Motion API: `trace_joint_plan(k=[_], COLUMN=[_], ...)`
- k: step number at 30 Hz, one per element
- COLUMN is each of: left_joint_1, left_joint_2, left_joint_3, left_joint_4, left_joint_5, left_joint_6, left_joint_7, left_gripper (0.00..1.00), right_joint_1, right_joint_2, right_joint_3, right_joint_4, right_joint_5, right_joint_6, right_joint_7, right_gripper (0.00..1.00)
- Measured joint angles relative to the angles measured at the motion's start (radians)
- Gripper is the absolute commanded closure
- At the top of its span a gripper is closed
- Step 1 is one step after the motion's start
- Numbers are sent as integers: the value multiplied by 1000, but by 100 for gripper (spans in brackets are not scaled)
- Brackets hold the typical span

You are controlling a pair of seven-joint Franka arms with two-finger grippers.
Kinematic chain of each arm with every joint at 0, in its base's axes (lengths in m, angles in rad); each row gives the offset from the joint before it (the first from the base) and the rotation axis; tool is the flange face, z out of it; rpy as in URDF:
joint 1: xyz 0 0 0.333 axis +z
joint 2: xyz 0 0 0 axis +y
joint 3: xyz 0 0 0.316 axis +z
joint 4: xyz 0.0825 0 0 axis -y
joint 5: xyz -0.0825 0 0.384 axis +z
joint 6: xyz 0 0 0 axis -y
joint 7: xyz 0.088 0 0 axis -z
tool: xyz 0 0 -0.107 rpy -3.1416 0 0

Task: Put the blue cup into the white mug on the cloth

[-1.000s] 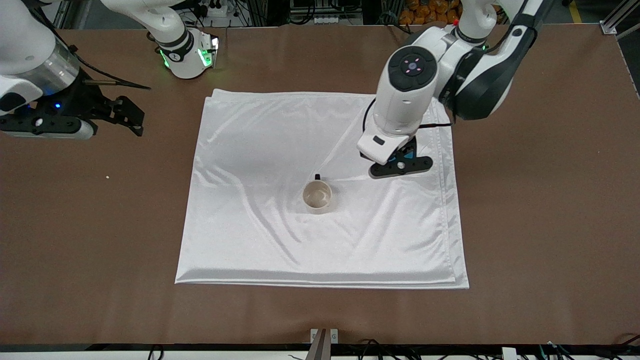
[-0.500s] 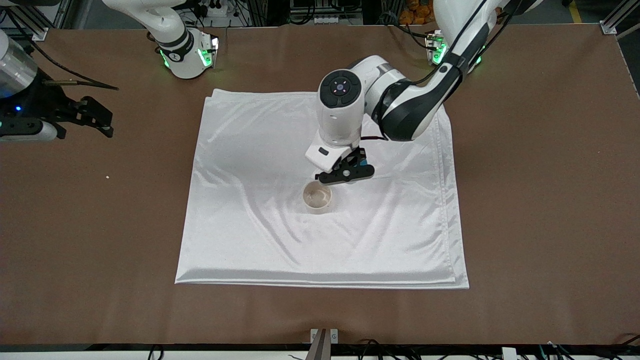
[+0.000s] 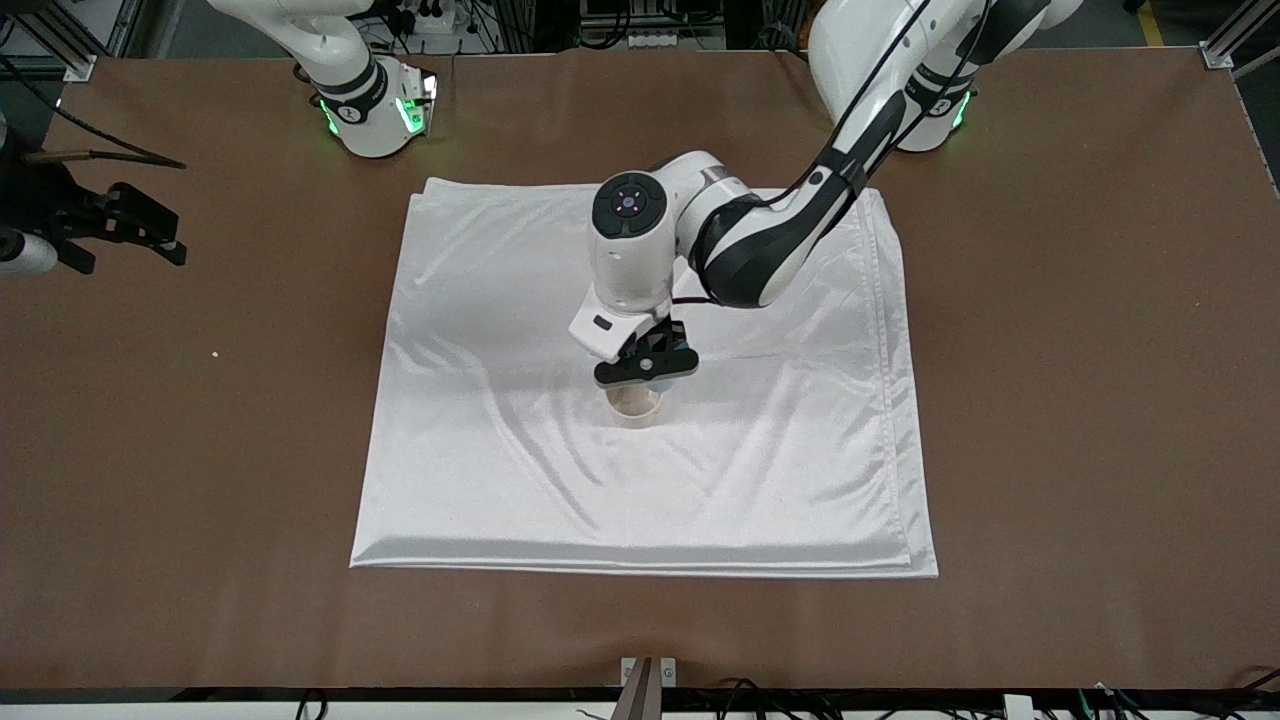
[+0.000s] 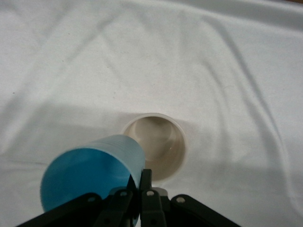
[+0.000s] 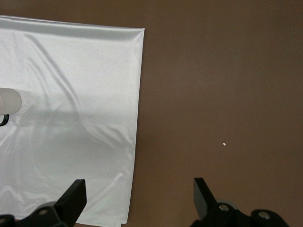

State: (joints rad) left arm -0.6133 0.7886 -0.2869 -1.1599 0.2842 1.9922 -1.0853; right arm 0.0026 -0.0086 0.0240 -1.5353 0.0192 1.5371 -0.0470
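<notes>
White cloth, one white mug; left gripper overhead clamps one blue cup; right gripper spread, empty.

brown table, dark cluttered edge with cables

The right gripper, fingers spread wide, is hanging over the brown table beside the cloth, near a pale crumb.
</notes>
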Motion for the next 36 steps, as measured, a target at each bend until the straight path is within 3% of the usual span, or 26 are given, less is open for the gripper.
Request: trace_joint_plan(k=[11, 36], left_joint_1=[-25, -31], left_joint_2=[49, 90], left_joint_3=[22, 34], left_joint_4=[63, 72], left_joint_5=[0, 0], left_joint_6=[46, 90], left_joint_7=[-9, -18], left_gripper=[100, 97], right_joint_1=[-6, -6], right_joint_2=[0, 0], right_joint_3=[-26, -35], right_joint_4=[-4, -22], right_joint_5=[1, 20], right_joint_6=[0, 0], right_joint_7=[-25, -50], right_gripper=[0, 0])
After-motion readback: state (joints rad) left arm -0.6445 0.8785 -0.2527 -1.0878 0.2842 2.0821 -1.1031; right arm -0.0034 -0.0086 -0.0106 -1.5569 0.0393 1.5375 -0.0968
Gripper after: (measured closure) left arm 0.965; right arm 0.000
